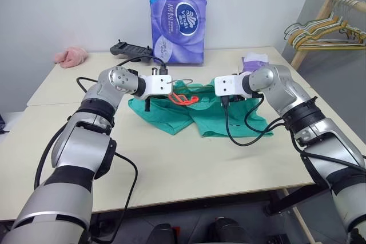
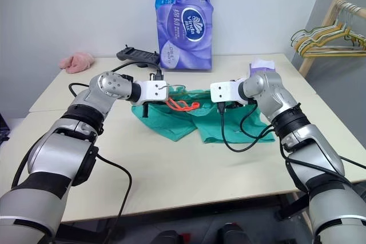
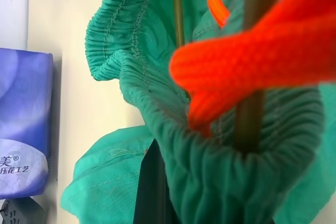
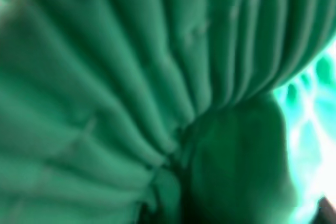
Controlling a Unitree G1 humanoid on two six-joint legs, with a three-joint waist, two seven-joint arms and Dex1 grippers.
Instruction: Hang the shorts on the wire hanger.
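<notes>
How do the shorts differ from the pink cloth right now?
The shorts are teal-green and lie mid-table, with both grippers at their waistband; the pink cloth is smaller and sits untouched at the table's far left corner. The shorts carry an orange drawstring; the pink cloth has none. Both are soft fabric.

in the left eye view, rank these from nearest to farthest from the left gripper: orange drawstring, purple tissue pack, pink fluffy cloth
1. Orange drawstring: right beside the left gripper, on the teal-green shorts.
2. Purple plastic tissue pack: standing behind it, at the table's back edge.
3. Pink fluffy cloth: far-left back corner.
</notes>
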